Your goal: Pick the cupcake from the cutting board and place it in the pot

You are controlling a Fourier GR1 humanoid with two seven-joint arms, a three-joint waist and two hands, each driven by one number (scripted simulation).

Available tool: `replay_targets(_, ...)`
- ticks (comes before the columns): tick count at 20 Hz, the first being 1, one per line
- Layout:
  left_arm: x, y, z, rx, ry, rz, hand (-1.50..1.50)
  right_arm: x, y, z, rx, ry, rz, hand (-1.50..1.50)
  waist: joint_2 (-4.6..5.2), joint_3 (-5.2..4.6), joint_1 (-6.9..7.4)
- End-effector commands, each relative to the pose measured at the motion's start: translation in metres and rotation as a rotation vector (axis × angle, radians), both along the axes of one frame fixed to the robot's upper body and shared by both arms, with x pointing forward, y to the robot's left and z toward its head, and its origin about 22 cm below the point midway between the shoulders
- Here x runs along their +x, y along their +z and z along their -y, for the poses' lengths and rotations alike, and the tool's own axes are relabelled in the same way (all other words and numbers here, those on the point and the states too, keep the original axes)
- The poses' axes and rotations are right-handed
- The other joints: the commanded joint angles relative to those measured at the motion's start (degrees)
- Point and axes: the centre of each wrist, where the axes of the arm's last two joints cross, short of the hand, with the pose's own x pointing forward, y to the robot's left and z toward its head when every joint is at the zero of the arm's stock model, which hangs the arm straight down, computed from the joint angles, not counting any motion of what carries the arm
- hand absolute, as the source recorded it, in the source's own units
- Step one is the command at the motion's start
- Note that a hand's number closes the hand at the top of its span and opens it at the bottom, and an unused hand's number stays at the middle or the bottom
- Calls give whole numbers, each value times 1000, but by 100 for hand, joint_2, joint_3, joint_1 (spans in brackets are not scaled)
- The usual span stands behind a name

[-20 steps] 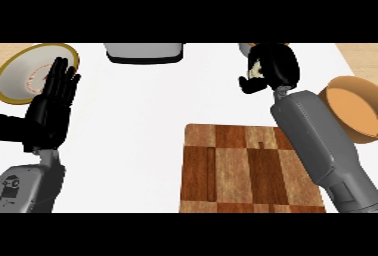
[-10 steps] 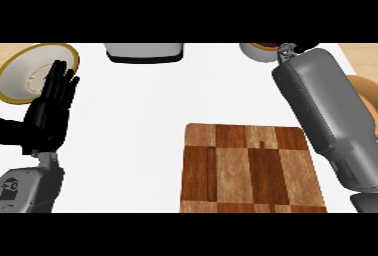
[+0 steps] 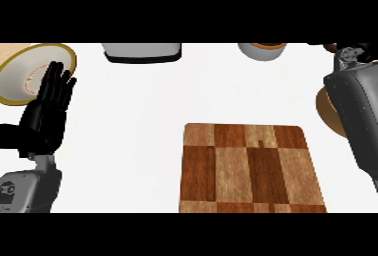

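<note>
My left hand (image 3: 46,117) rests at nine o'clock over the white bench (image 3: 140,130), palm flat and fingers (image 3: 57,85) straight and released, pointing toward twelve. Its fingertips overlap the rim of a cream plate with a gold edge (image 3: 29,62) at ten o'clock. At about eleven o'clock a grey, dark-based container (image 3: 142,51) is cut by the top edge. The chequered wooden cutting board (image 3: 251,167) lies at about five o'clock, its top bare. At one o'clock a small round thing with a brown top and white side (image 3: 262,49) shows at the top edge; I cannot tell whether it is the cupcake. My right forearm (image 3: 354,115) runs up the three o'clock side to the top corner, where only a dark scrap of my right hand (image 3: 353,52) shows; I cannot tell how it is set. A tan round object (image 3: 325,107) peeks from behind that forearm.
</note>
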Motion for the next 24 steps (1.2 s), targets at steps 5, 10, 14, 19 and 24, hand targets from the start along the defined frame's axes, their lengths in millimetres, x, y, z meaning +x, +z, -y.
replay_targets(5, 7, 6, -14, 9, -2, 11, 0, -51, -12, 103, 42, -102, 14, 150, 44, 6, 23)
replay_targets(10, 8, 16, 9, 9, -21, 8, 0, -73, -22, 146, 61, -66, -12, 150, 54, 6, 98)
replay_targets(14, 15, 21, -2, -2, -21, 16, 0, -78, -70, 181, 40, -94, -26, 150, 67, 8, 126)
replay_targets(19, 1, 5, 9, -3, -18, 13, 0, -62, -79, 199, 79, -101, -37, 150, 68, 6, 175)
replay_targets(24, 9, 1, -2, -7, -28, 12, 0, -53, -88, 218, 287, -93, -145, 150, 79, 7, 186)
